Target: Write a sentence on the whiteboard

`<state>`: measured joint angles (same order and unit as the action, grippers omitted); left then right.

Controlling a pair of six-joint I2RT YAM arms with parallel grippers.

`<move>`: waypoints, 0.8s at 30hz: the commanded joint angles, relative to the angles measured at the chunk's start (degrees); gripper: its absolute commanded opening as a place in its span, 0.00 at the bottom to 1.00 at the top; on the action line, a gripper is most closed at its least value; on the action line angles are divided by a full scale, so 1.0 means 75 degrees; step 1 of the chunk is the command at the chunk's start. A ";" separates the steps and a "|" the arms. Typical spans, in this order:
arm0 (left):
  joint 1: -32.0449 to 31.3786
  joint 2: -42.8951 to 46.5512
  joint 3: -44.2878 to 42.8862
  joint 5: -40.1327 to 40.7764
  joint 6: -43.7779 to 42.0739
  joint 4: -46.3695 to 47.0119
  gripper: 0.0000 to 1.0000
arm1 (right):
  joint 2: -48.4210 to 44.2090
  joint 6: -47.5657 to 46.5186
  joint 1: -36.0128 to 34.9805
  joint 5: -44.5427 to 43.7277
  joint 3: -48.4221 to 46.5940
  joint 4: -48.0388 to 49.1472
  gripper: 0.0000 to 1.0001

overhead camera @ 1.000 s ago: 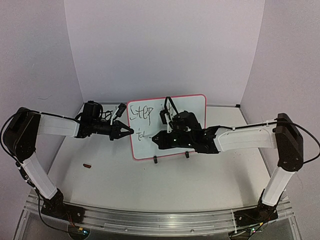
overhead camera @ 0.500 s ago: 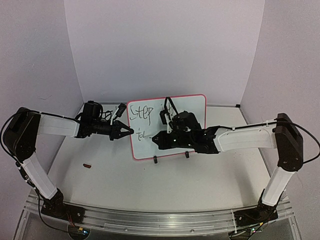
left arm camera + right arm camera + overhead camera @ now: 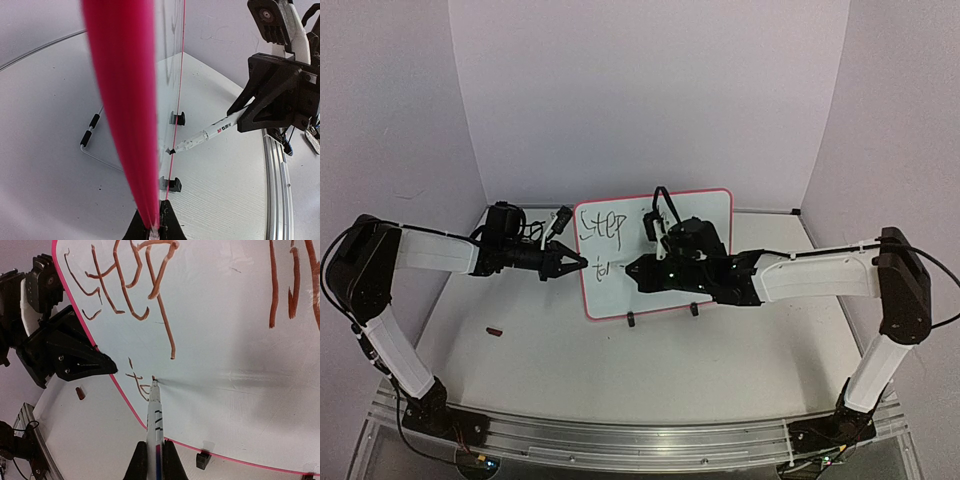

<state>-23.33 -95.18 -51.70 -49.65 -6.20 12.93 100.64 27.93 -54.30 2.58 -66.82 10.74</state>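
The whiteboard (image 3: 705, 220) stands upright on two black clips (image 3: 630, 320), with a pink border. The sentence (image 3: 603, 228) reads "Step" and a few strokes on top, with "to" (image 3: 603, 268) below. My left gripper (image 3: 582, 262) is shut on the board's left edge, seen as a pink blur (image 3: 125, 100) between its jaws in the left wrist view. My right gripper (image 3: 634, 270) is shut on a white marker (image 3: 155, 425). The marker's tip (image 3: 153, 381) touches the board just right of "to" (image 3: 137, 382). The marker also shows in the left wrist view (image 3: 205, 135).
A small brown marker cap (image 3: 495, 330) lies on the white table left of the board and also shows in the right wrist view (image 3: 79, 392). A wire stand (image 3: 92, 142) props the board from behind. Purple walls enclose the table. A metal rail (image 3: 620, 440) runs along the near edge.
My right gripper has risen slightly with the marker, its tip now level with the "to" line. The left gripper and board have not moved.
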 commanded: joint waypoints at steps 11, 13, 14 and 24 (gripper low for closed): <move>-0.0035 -0.0203 -0.0008 0.0971 -0.0370 -0.0505 0.00 | -0.0216 0.0312 0.0038 -0.0393 0.0425 0.0221 0.00; -0.0034 -0.0189 0.0003 0.0971 -0.0375 -0.0506 0.00 | -0.0151 0.0318 0.0038 -0.0206 0.0381 0.0187 0.00; -0.0032 -0.0191 0.0007 0.0971 -0.0374 -0.0505 0.00 | -0.0117 0.0319 0.0041 -0.0177 0.0357 0.0168 0.00; -0.0033 -0.0189 -0.0008 0.0972 -0.0370 -0.0505 0.00 | -0.0138 0.0214 0.0043 -0.0174 0.0152 0.0048 0.00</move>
<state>-23.33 -95.18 -51.70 -49.65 -6.20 12.94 99.70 29.82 -54.30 1.87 -63.75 11.41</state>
